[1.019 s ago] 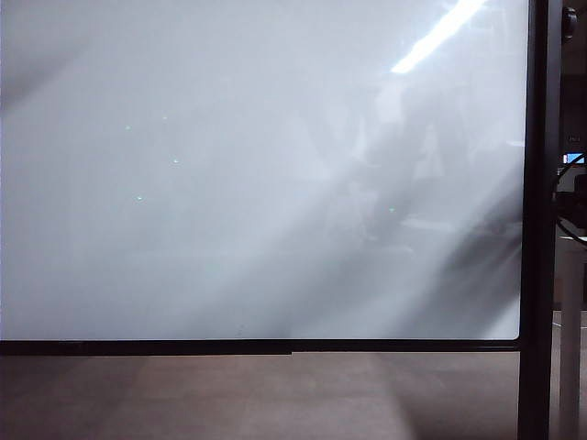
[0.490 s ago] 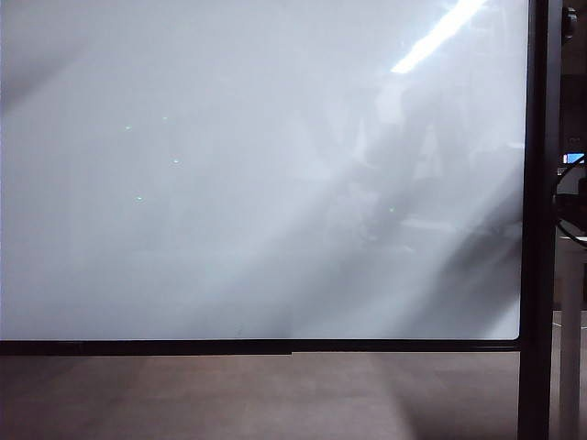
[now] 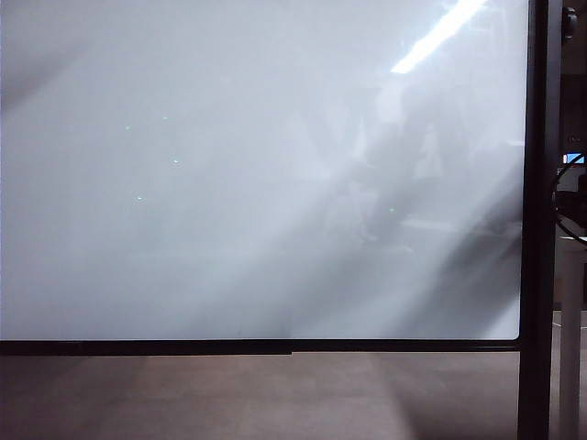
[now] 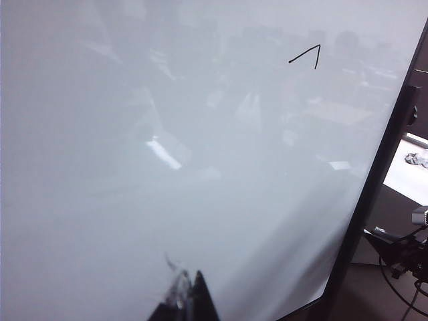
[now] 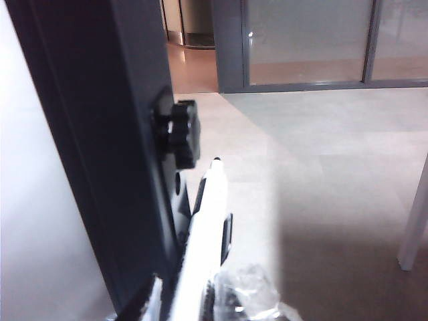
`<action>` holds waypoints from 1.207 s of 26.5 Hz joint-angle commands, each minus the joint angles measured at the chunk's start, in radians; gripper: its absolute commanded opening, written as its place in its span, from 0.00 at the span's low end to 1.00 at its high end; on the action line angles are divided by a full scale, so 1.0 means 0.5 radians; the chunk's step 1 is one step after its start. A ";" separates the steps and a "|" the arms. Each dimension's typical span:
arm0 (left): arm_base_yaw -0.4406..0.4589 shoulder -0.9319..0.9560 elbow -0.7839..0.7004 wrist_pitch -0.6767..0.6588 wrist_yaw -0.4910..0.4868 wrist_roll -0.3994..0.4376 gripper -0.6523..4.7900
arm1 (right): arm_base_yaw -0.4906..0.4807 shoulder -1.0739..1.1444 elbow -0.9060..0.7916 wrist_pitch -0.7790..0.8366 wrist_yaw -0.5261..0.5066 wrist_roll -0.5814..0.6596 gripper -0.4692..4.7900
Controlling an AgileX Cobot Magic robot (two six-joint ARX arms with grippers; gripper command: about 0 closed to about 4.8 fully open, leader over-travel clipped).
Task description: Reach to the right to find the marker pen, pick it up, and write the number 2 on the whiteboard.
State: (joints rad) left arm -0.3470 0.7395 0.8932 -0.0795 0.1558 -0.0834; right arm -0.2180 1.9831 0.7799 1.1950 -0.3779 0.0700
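- Right gripper (image 5: 194, 304) nearest in the right wrist view, fingers squeezed together on the marker pen (image 5: 204, 234), with crinkly clear wrap (image 5: 244, 287) on one finger.
- Marker pen white, sticking out ahead of the fingers, dark tip pointing away, just beside the black upright post (image 5: 100, 147) at the right edge of the whiteboard (image 3: 229, 183).
- Black round knob (image 5: 182, 132) on that post, close to the pen tip.
- Left gripper (image 4: 188, 301) low against the whiteboard's white face in the left wrist view, dark fingers pressed together, nothing between them, tips at or almost at the board; cannot tell if touching.
- Further up the whiteboard, near its right edge, a thin black angled line (image 4: 306, 55), like a small bent stroke.
- Beyond the post, grey floor (image 5: 321, 154) and glass doors (image 5: 307, 40) far off.
- Neither gripper seen in the exterior view.
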 commanded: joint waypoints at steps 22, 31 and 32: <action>-0.002 -0.002 0.008 0.012 0.011 -0.006 0.11 | 0.005 -0.012 0.008 0.151 0.012 0.002 0.19; -0.002 -0.002 0.008 0.013 0.010 -0.006 0.11 | -0.031 -0.198 0.002 0.264 0.317 0.017 0.19; -0.002 -0.002 0.008 0.014 0.010 -0.006 0.11 | -0.047 -0.264 -0.011 0.247 0.336 0.017 0.19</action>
State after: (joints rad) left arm -0.3470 0.7395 0.8932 -0.0795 0.1555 -0.0834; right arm -0.2340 1.8797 0.7776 1.3071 -0.2237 0.0742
